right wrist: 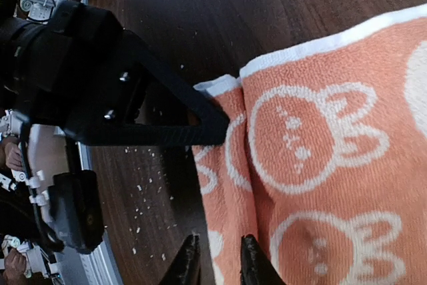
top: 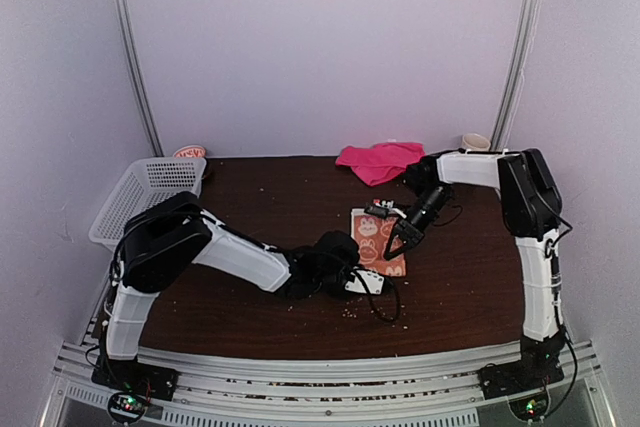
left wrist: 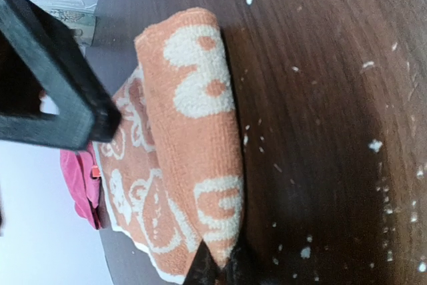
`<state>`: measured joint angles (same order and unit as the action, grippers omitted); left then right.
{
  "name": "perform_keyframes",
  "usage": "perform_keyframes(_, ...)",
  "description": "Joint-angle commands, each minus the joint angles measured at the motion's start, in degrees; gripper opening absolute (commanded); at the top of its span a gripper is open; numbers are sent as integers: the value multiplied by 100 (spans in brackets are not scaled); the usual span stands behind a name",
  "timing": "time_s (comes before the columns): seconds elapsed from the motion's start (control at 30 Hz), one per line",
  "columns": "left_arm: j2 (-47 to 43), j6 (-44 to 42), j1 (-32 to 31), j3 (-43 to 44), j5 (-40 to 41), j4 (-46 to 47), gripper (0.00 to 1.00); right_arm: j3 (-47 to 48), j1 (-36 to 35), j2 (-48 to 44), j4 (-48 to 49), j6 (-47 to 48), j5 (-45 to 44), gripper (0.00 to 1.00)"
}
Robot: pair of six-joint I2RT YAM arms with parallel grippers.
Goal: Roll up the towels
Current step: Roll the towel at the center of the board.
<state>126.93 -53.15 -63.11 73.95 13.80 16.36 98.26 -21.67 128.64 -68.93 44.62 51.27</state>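
— So, what stands farthest left?
— A white plastic basket point(top: 135, 197), rectangular, with open lattice walls. It sits at the left rim of the dark wood-grain table point(top: 460, 287). Pale crumbs point(left wrist: 375, 145) speckle the wood.
— And next along?
— The left gripper point(left wrist: 215, 266) lies low near the table's middle with its black fingers pressed together. The tip touches one end of the orange towel point(left wrist: 193, 138). Whether any cloth is caught between the fingers, I cannot tell.
— What is that towel like?
— Looped terry, orange with cream cartoon rabbits and a white hem. One long edge is turned over into a soft tube, and the rest lies flat.
— Then?
— The right gripper point(right wrist: 219, 241) hangs over the towel's other side, its fingers a little apart, with orange cloth showing in the gap.
— Further on?
— The pink towel point(top: 378, 159), plain, lies crumpled at the table's far edge, apart from the orange one. To its right stands a cream mug point(top: 476, 141); what it holds, I cannot tell.
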Motion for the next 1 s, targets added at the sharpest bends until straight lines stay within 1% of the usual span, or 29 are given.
perform_keyframes(0.0, -94, 703, 9, 177, -831, -1422, 0, -484, 245, -1208, 437, 316, -466, 28)
perform_keyframes(0.1, -95, 1054, 26, 403, -1108, -1822, 0, -1150, 427, -2042, 1091, 484, -689, 38)
perform_keyframes(0.2, -12, 1350, 57, 702, -1346, -2220, 0, -2229, 551, -3000, 2251, 723, -959, 49)
perform_keyframes(0.27, 88, 1534, 90, 957, -1512, -2547, 0, -3114, 559, -3743, 3085, 1013, -1175, 59)
perform_keyframes(0.37, 224, 1791, 168, 1308, -1783, -2949, 0, -4403, 559, -4687, 4248, 1549, -1388, 77)
perform_keyframes(0.43, 281, 1935, 225, 1466, -2000, -3125, 0, -5146, 559, -5203, 4842, 1897, -1462, 87)
perform_keyframes(0.5, 324, 2066, 290, 1614, -2268, -3281, 0, -5703, 559, -5582, 5341, 2053, -1528, 99)
perform_keyframes(0.6, 397, 2207, 370, 1855, -2646, -3577, 0, -6172, 555, -5851, 5518, 2528, -1468, 100)
perform_keyframes(0.8, 615, 2388, 541, 2388, -3191, -4148, 0, -6439, 379, -5766, 5584, 3113, -1474, 100)
perform_keyframes(0.97, 776, 2452, 669, 2731, -3640, -4495, 0, -6893, -8, -5803, 6504, 3089, -1778, 99)
